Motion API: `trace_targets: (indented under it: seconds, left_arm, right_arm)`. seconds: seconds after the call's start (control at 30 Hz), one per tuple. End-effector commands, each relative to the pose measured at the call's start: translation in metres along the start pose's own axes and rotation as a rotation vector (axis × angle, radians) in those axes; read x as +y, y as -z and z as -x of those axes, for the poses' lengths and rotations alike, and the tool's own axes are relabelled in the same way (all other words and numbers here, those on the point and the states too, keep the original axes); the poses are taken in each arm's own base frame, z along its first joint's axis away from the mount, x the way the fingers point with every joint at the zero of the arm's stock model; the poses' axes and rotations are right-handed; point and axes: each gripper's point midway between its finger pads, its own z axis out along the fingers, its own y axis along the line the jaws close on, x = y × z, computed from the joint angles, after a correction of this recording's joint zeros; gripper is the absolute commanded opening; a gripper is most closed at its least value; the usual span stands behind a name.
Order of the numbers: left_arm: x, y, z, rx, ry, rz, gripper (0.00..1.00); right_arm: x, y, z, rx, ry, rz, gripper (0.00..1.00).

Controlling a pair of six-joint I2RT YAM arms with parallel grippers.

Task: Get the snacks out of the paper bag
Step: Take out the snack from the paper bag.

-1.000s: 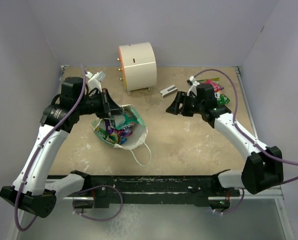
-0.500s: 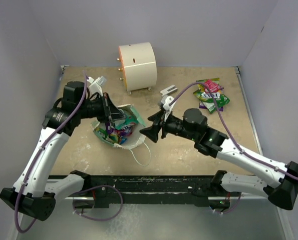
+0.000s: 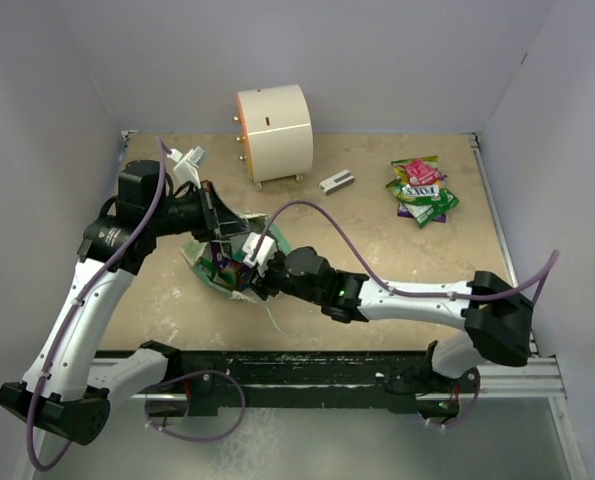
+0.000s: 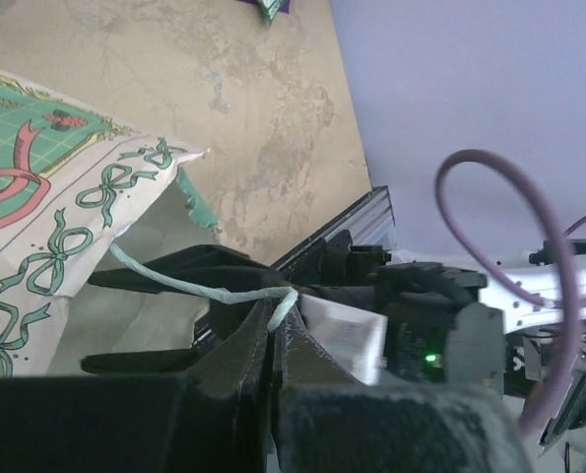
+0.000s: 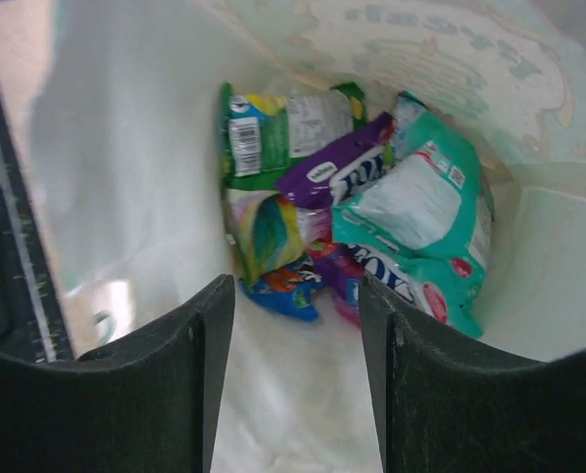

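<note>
held up above the tabletop [image 3: 397, 260], the soft, crumple-prone paper bag [image 5: 125, 128] hangs from left fingers [image 4: 238, 365] pinching its thin handle [image 4: 194, 288], right fingers [image 5: 189, 374] spread inside above light, slippery snacks [image 5: 411, 212], best nipped by a crimped edge.

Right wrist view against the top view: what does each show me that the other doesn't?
Only the right wrist: separate packets deep in the bag, namely a green packet, a purple packet and a teal packet, framed by the open right tool. Only the top: the left tool at the bag's rim, the snack pile already out at the far right, the cylinder and the block. Both: the right tool at the bag's mouth, with packets inside.
</note>
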Motion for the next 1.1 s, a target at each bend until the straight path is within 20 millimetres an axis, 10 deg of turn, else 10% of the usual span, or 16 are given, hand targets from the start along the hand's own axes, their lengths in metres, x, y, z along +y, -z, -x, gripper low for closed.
trace_targets:
  seconds: [0.0, 0.83, 1.07]
  left_arm:
    - [-0.030, 0.011, 0.022, -0.075, -0.056, -0.070, 0.00]
    - [-0.032, 0.017, 0.020, -0.060, -0.014, -0.036, 0.00]
    - [-0.027, 0.020, 0.018, -0.068, -0.002, -0.004, 0.00]
  right_arm:
    - [-0.039, -0.016, 0.043, -0.144, 0.013, -0.224, 0.55]
    - [-0.099, -0.093, -0.025, -0.150, -0.046, -0.666, 0.84]
    - [-0.118, -0.098, -0.059, -0.079, -0.002, -0.708, 0.67]
